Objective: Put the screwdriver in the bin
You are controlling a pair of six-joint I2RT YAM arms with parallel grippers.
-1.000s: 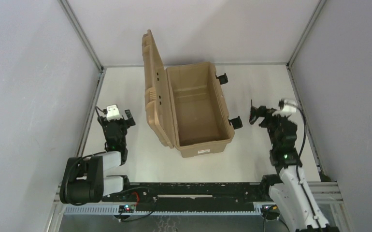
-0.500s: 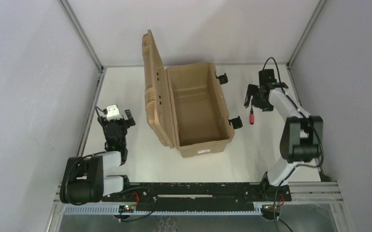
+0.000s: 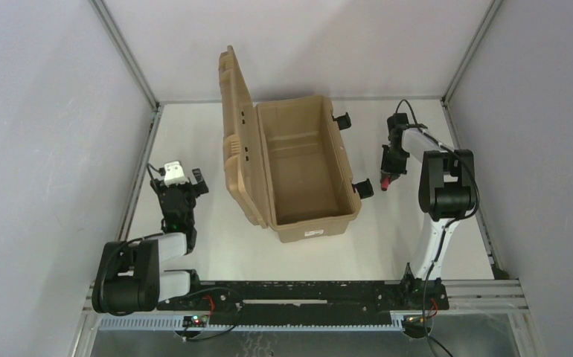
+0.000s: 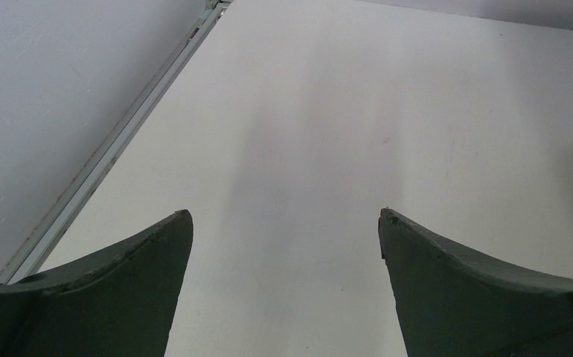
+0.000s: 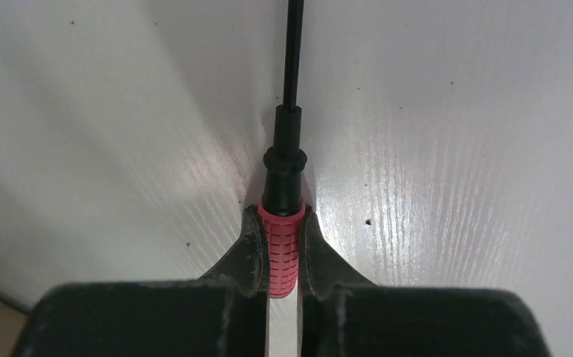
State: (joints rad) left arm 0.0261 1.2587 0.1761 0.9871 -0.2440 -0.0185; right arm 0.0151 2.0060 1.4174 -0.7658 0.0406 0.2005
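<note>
Our left gripper [image 4: 285, 217] hangs wide open and empty over the table [image 4: 306, 111], with the bin [image 3: 317, 227] between it and the work. Our right gripper [image 5: 280, 223], the nearer one, is pinched on the red handle of the screwdriver [image 5: 283, 167], whose dark shaft runs straight ahead of the fingertips, low against the table. The open bin stands just to this gripper's left, so we judge that the next move is a lift leftward over its rim.

The screwdriver [image 5: 286, 160] has a red ribbed handle (black shaft); the bin [image 3: 317, 227] is tan.
</note>
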